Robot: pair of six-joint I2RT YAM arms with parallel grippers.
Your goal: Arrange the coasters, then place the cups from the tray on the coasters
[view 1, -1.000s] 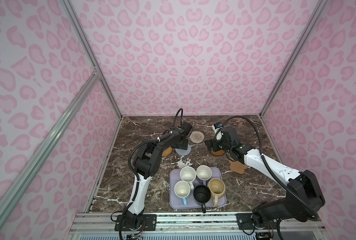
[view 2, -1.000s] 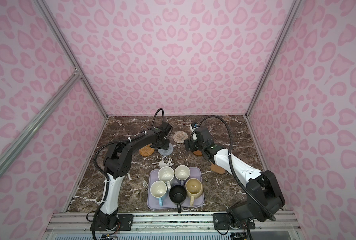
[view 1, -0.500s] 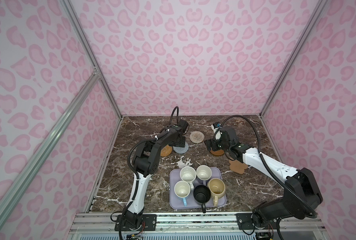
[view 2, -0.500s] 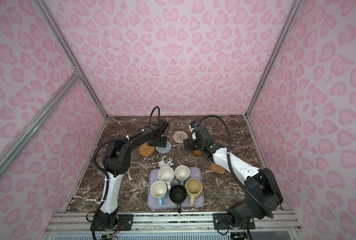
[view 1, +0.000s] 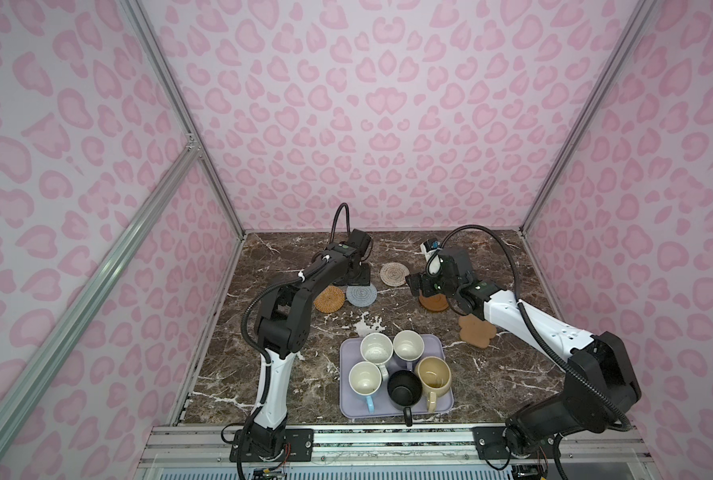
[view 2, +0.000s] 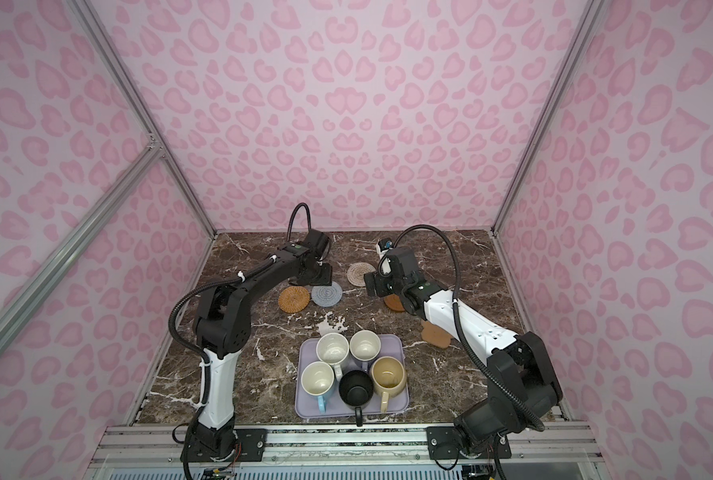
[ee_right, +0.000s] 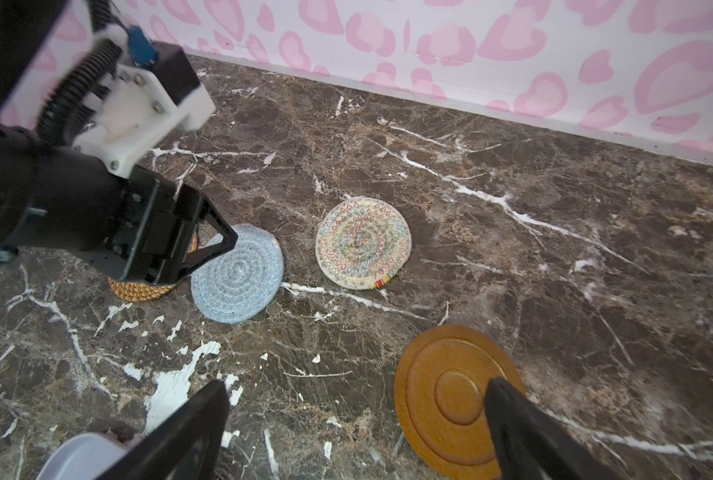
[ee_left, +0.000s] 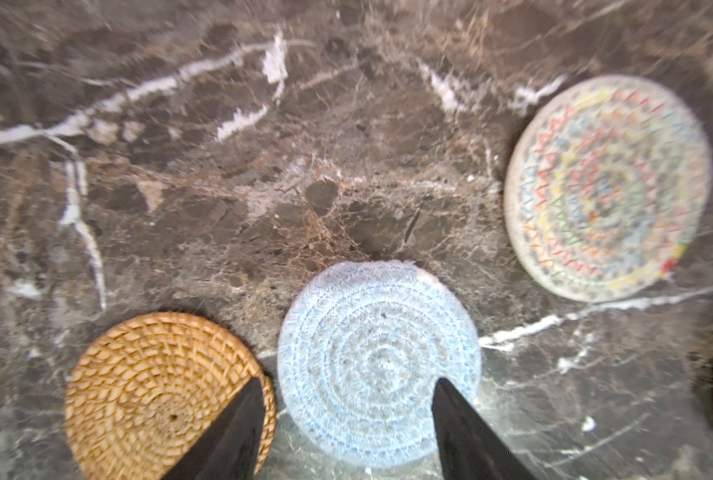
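Holds left pincer (ee_left: 346,380) spread over the grey-blue coaster (ee_left: 377,361), beside the orange woven coaster (ee_left: 151,395) on the bench (view 1: 492,374). Holds right pincer (ee_right: 357,386) spread above the wooden coaster (ee_right: 450,399), with five cups (view 1: 404,388) in the tray (view 1: 388,411).

The surface (ee_right: 554,249) is gleaming like polished, white-veined marble. The orange-tan coaster (ee_left: 147,386) is showing rough woven cane, the grey-blue coaster (ee_left: 367,361) soft knitted yarn, and the cream coaster (ee_left: 604,187) coiled cord with coloured stitching. The brown dish (ee_right: 442,399) is shining as smooth, ringed wood.
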